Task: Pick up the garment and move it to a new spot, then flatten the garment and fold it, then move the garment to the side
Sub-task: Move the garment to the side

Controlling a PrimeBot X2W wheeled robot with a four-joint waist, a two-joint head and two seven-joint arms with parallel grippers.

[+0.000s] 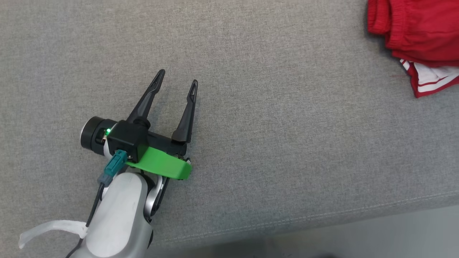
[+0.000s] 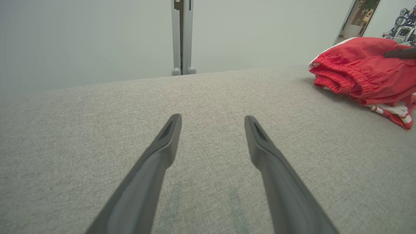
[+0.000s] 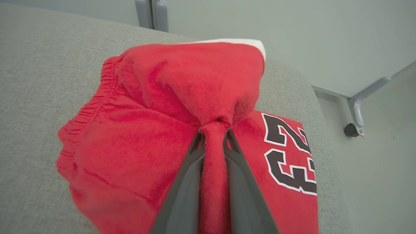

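The garment (image 1: pixel 419 32), red cloth bunched in a loose heap, lies far off to the right of the left gripper (image 1: pixel 178 77) and well apart from it, at the upper right corner of the head view. Starting at the left, that left gripper hangs just above the grey cushion (image 1: pixel 251 107) with its two dark fingers spread wide and nothing between them. A green bracket (image 1: pixel 161 165) sits just behind its knuckle, and the pale forearm runs back to the lower left. In the left wrist view the same spread fingers of the left gripper (image 2: pixel 213 117) frame bare cushion fabric. A metal post (image 2: pixel 182 35) stands beyond the cushion's far edge ahead of them, and the garment (image 2: pixel 360 71) is up to their right. Its gathered waistband (image 2: pixel 338 78) is turned toward them, and white stripes (image 2: pixel 395 110) peek out underneath. Further right, the right gripper (image 3: pixel 214 133) has its fingers pinched close together on a narrow ridge of the garment (image 3: pixel 136 139), drawn up into a peak just beyond the fingertips. The rest of the cloth spreads over the cushion to either side of the fingers. Right of the fingers lies a black number print (image 3: pixel 289 156) edged in white. Beyond it the cushion ends and the pale floor (image 3: pixel 373 182) begins.
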